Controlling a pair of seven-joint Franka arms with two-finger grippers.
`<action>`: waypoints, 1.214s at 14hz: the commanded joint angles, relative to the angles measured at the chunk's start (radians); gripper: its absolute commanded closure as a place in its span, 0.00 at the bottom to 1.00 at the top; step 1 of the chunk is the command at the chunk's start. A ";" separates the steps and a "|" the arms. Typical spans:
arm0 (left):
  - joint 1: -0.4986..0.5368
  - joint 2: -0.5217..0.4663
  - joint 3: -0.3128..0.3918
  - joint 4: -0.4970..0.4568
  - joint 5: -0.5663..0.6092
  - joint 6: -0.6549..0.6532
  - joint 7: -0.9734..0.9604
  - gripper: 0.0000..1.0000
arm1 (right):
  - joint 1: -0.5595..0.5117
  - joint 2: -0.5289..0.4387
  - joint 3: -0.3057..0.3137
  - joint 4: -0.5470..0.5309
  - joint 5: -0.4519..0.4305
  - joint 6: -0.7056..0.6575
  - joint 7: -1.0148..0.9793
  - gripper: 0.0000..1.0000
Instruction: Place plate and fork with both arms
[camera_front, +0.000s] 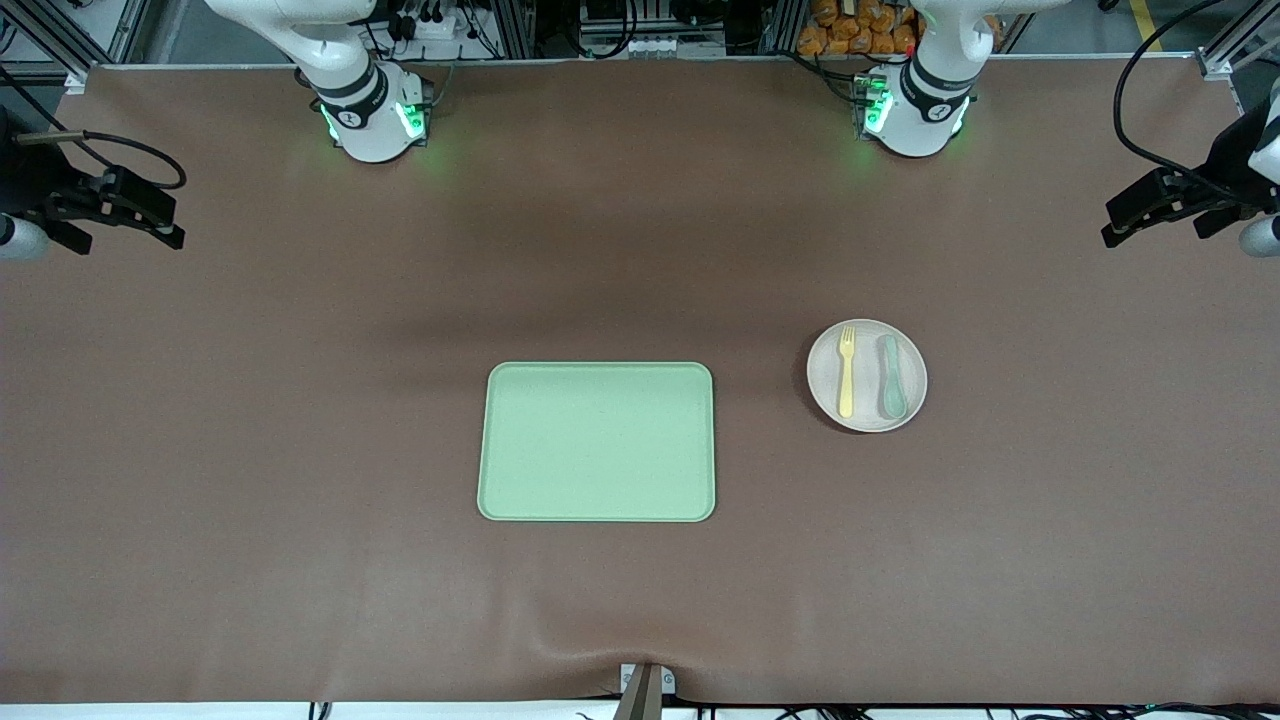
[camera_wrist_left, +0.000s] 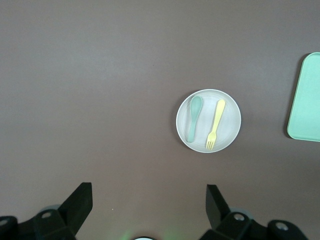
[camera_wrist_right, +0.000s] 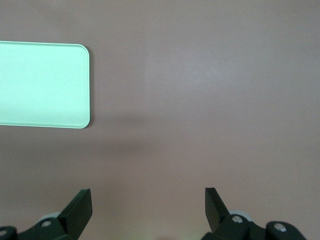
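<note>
A: Entry, near to far. Nearest your front camera you have the rectangular light-green plastic tray (camera_front: 597, 441), flat on the brown tabletop (camera_front: 300, 420), about midway along it.

B: And the task items?

A: Slightly farther, toward the left arm's end, you'll see the round pale beige-pink plate (camera_front: 866, 345). The small pale-yellow plastic fork (camera_front: 846, 371) lies in it, tines pointing toward the robot bases, with a grey-green spoon (camera_front: 890, 377) alongside; the two are parallel and not touching.

B: Hands?

A: Both arms wait at the tabletop's ends. Your left hand (camera_front: 1135, 218) hangs over bare tabletop, fingers (camera_wrist_left: 216, 202) spread wide, nothing between them. Your right hand (camera_front: 150, 228) is likewise spread and empty.
</note>
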 joint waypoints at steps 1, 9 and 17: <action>0.011 -0.024 -0.008 -0.002 -0.002 -0.017 0.014 0.00 | -0.020 -0.006 0.010 -0.004 0.009 -0.001 -0.016 0.00; 0.011 0.004 -0.012 -0.011 -0.015 -0.021 0.019 0.00 | -0.022 -0.006 0.010 -0.004 0.009 -0.001 -0.016 0.00; 0.011 0.004 -0.015 -0.123 -0.015 0.074 0.013 0.00 | -0.022 -0.006 0.012 -0.004 0.009 -0.002 -0.016 0.00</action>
